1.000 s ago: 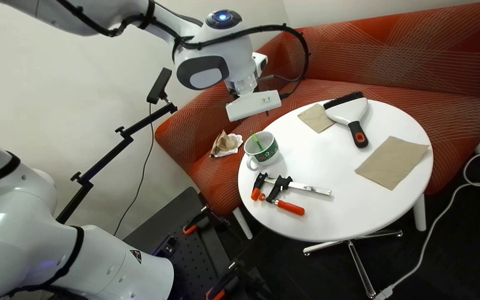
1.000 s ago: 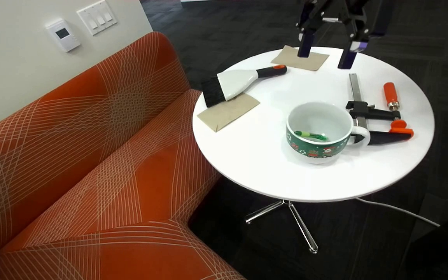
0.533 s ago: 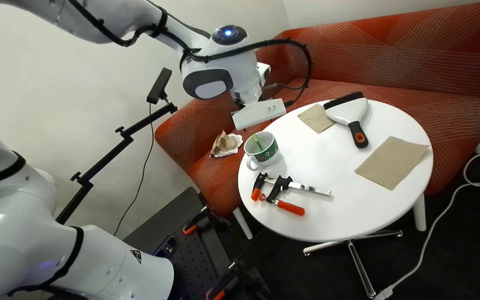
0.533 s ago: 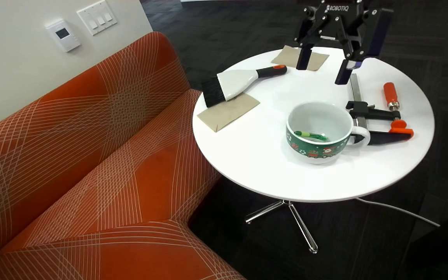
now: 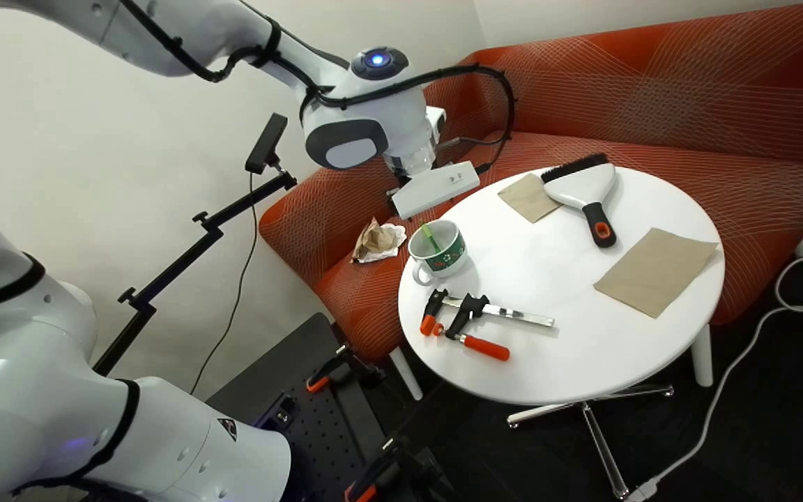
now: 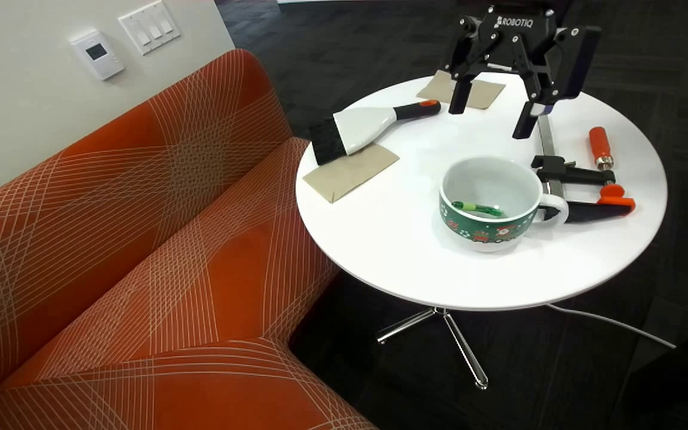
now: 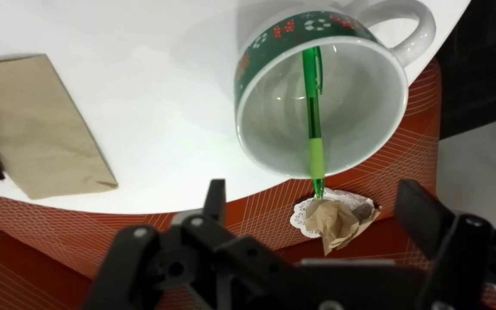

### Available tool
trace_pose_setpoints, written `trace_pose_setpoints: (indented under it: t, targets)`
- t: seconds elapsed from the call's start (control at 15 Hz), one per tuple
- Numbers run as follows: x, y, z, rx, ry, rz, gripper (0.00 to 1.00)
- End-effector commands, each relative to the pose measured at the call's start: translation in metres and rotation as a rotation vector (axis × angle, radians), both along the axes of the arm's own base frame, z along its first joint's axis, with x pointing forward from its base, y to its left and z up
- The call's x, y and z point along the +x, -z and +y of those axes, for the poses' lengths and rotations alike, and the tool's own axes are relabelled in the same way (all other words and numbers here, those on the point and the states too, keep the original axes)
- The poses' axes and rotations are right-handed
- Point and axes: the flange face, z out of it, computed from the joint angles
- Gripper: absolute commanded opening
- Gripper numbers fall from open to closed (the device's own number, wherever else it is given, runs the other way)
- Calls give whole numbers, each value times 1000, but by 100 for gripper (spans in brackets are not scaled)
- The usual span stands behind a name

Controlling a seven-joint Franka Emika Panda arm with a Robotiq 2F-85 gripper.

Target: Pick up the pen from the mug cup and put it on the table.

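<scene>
presently, my black two-fingered gripper (image 6: 492, 113) hangs higher than the round white-topped table (image 6: 374, 239), fingers spread wide apart. a slim, translucent green pen (image 7: 314, 114) leans inside the round white mug cup (image 7: 360, 107) with a green patterned band, its tip crossing the rim. beside the mug cup lies an orange-handled metal bar clamp (image 6: 580, 175).

forearm (image 5: 213, 31) sloping down | wrist (image 5: 401, 104) bent | pincer (image 6: 490, 122) pointing down, jaws wide apart
</scene>
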Motion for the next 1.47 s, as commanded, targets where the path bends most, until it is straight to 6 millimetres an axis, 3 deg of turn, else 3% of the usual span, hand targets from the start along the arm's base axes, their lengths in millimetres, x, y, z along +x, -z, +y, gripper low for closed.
trace_pose_setpoints:
  t: [0.0, 0.13, 0.33, 0.53, 0.8, 1.4]
  targets:
    - [2, 9, 2, -17, -52, -46, 100]
    - [1, 16, 4, -16, -70, -42, 100]
    - [-1, 25, 6, -17, -101, -38, 69]
    - [-1, 36, 9, -17, -115, -25, 59]
    - [1, 58, 13, -31, -138, 6, 67]
    - [15, 98, 28, -46, -224, 35, 58]
